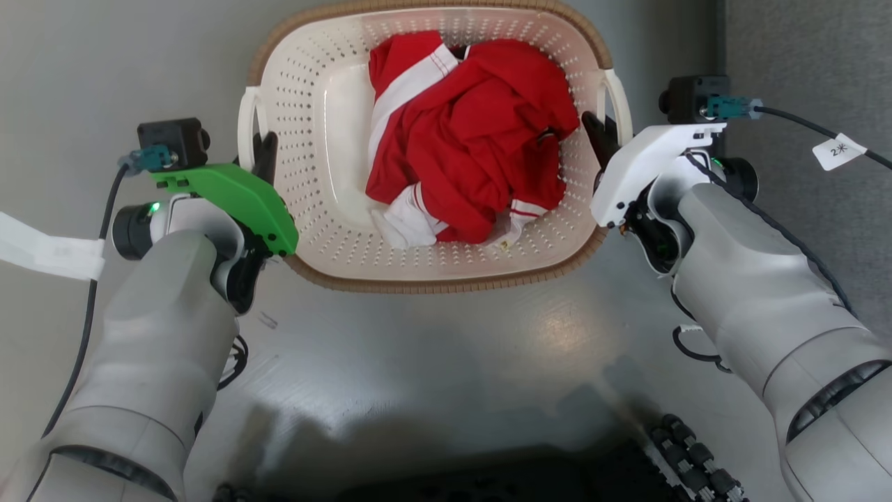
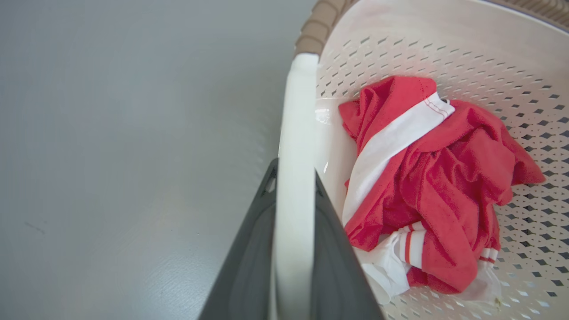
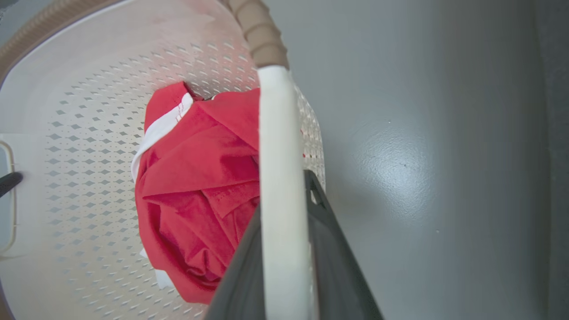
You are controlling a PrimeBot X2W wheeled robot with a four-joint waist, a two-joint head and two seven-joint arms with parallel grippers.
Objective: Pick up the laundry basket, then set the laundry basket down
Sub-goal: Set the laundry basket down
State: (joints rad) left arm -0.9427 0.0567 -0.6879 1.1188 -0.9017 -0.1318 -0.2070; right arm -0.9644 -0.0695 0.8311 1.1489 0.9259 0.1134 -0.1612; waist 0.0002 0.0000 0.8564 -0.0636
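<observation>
Forearms first: the left forearm (image 1: pixel 160 328) rises from 7 o'clock of the head view and the right forearm (image 1: pixel 759 293) from 5 o'clock, both over grey floor (image 1: pixel 446 362). Beyond them, the left gripper (image 1: pixel 265 150) sits at 9 o'clock of the laundry basket (image 1: pixel 432 284) and the right gripper (image 1: pixel 601 136) at 3 o'clock. Each wrist view shows dark fingers (image 2: pixel 249 266) pressed close on either side of a white bar. The left gripper is narrowed onto the left handle (image 2: pixel 295 133) and the right gripper onto the right handle (image 3: pixel 278 133), with no gap visible. The basket lies at 12 o'clock of the head view, centred between the arms, rim level. Whether its base touches the floor cannot be determined. It holds a crumpled red-and-white garment (image 1: pixel 474 132), bunched toward 3 o'clock. Assessment: the carry is in hand. Recommended practice is to move both arms together at matched height and pace, with constant spacing so neither handle is pulled or twisted. Release only once the base bears fully on the floor. The load appears light but off-centre, so a slight sag to the right is likely. The handles look thin and smooth, and slippage along the fingers is the chief risk.
</observation>
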